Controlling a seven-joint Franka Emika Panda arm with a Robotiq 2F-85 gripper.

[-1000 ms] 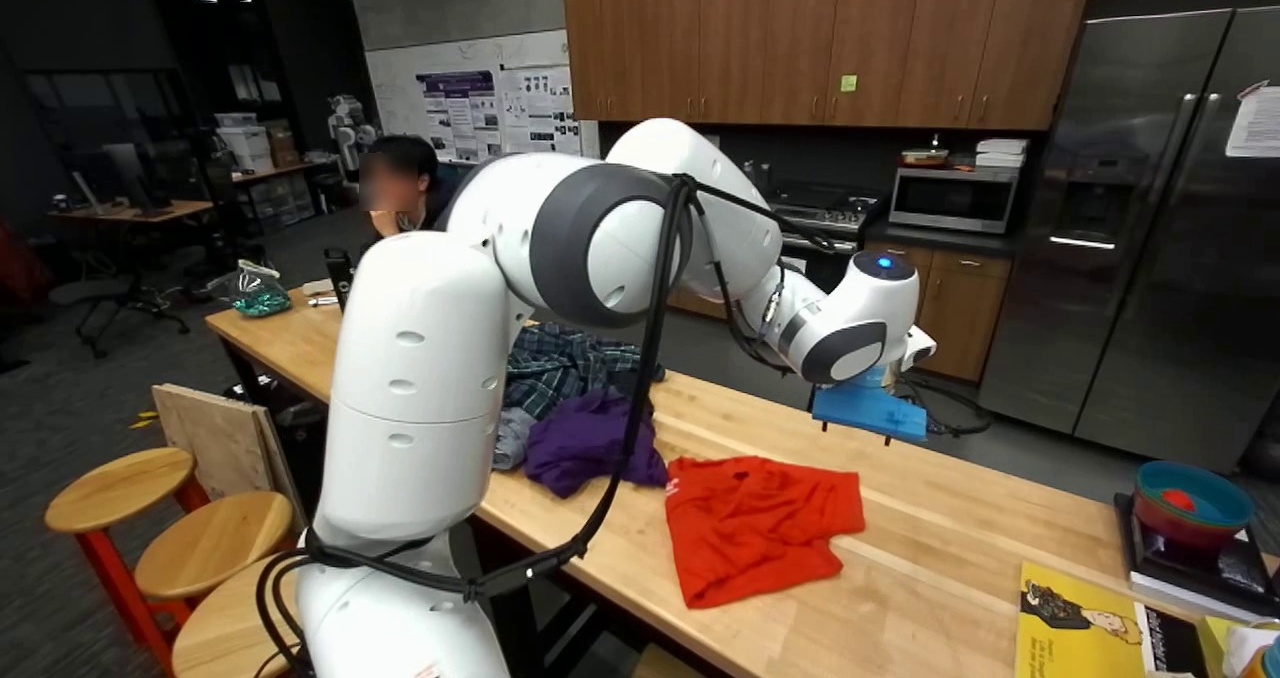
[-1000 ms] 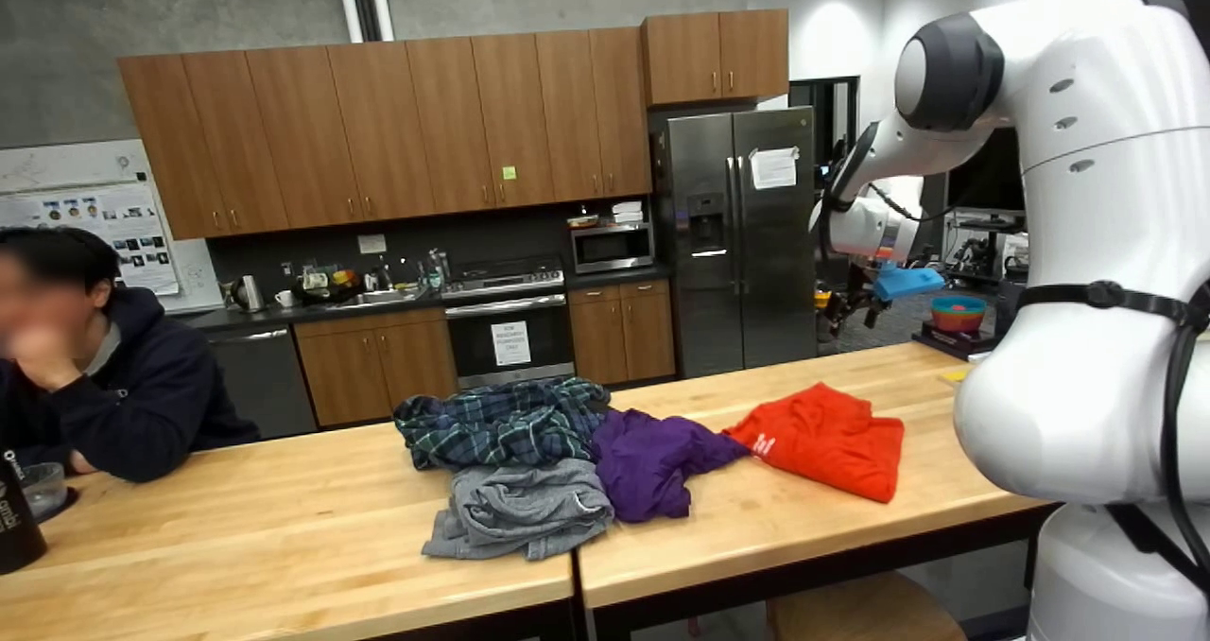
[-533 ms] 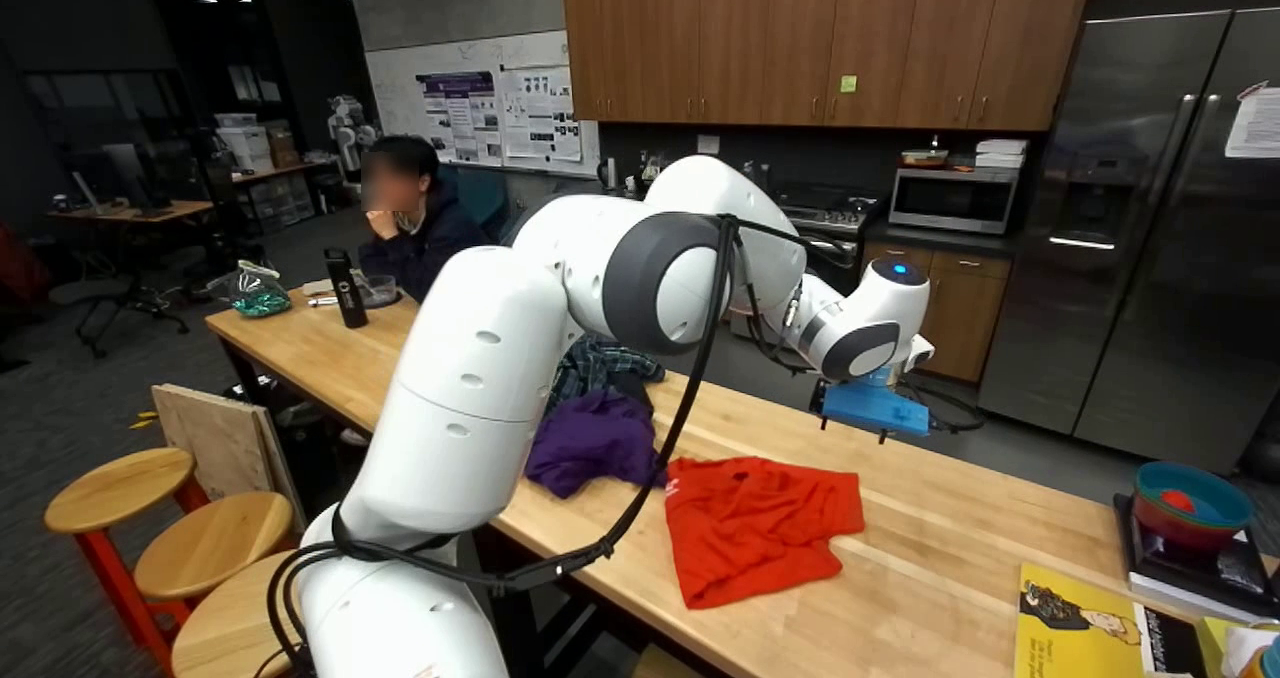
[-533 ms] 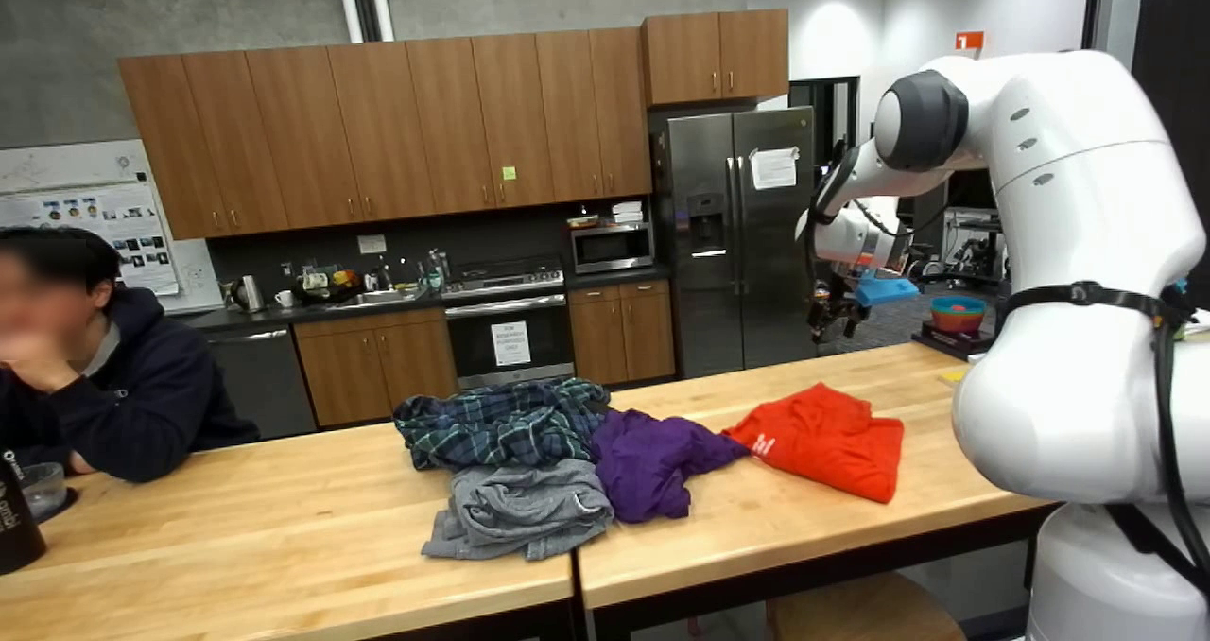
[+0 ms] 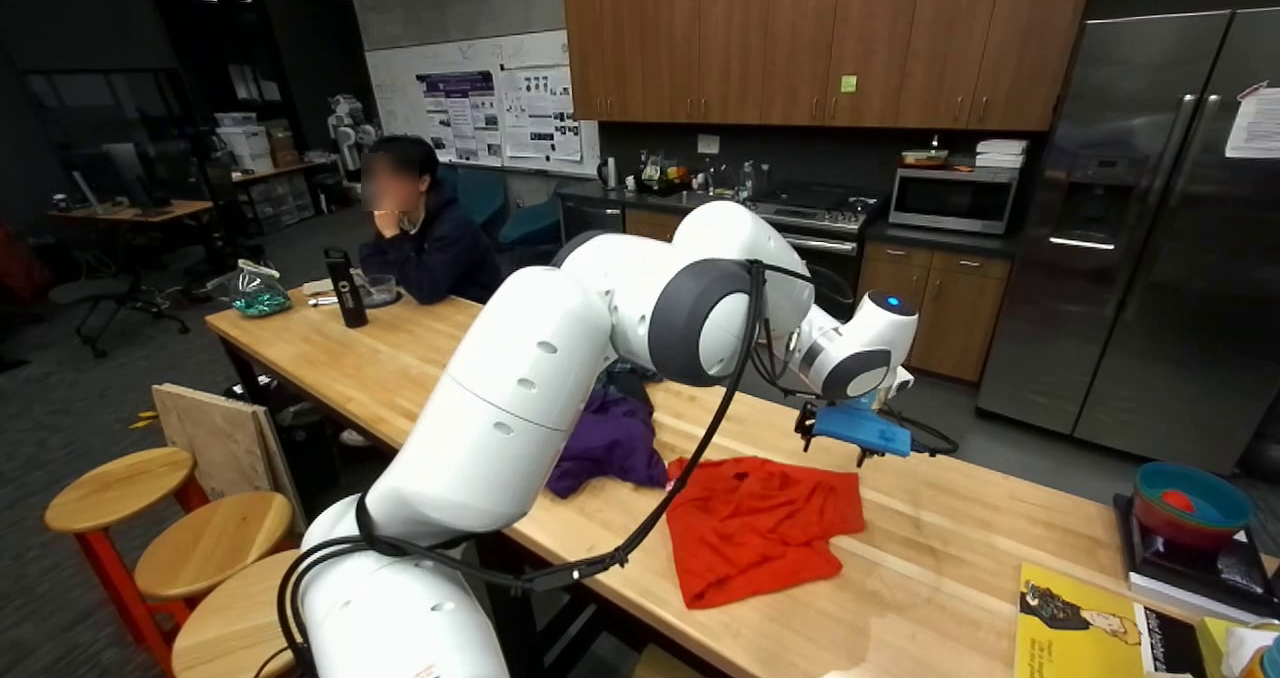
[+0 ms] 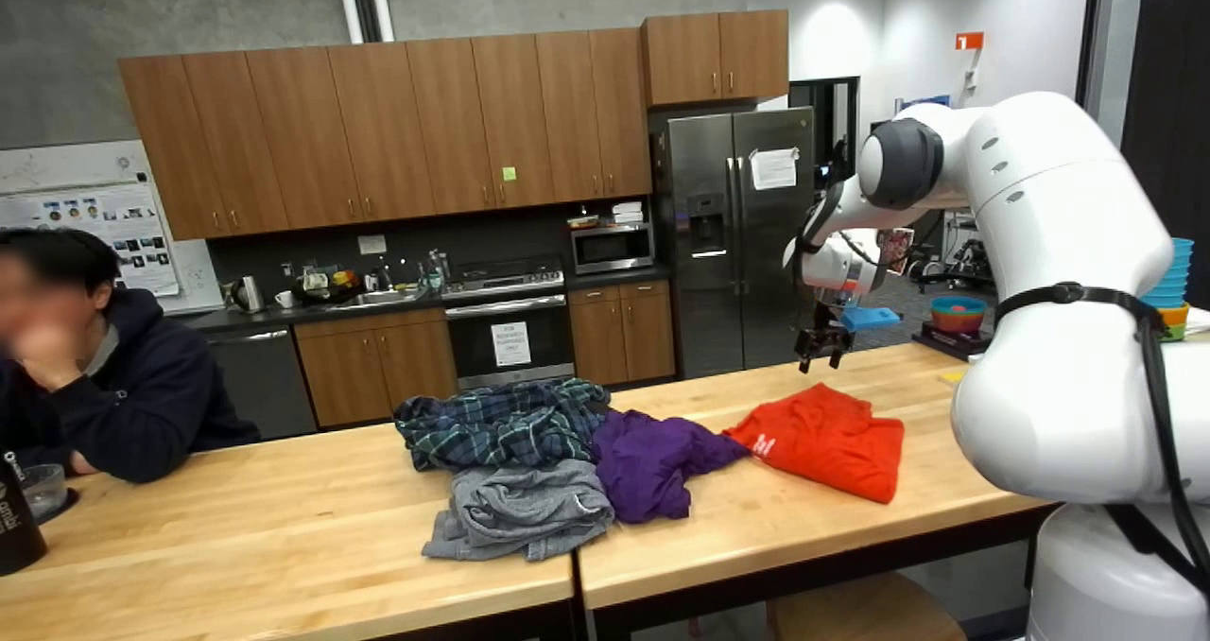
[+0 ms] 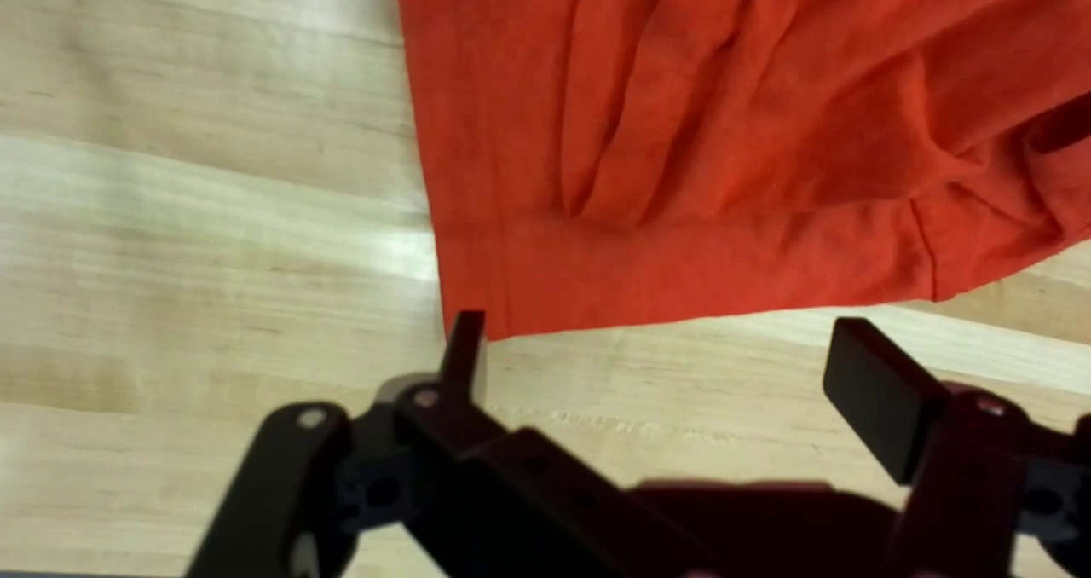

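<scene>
Below, red garment (image 6: 827,444), apart from gripper (image 6: 821,358)

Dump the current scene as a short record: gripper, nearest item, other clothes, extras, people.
state: gripper open, nothing held, hanging above the table
nearest item: red garment, wrinkled on the table, one corner showing in the wrist view, not between the jaws
other clothes: plaid garment, gray garment, purple garment, bunched side by side
extras: yellow book, nested bowls, black bottle
people: one seated person at the table, face blurred
</scene>
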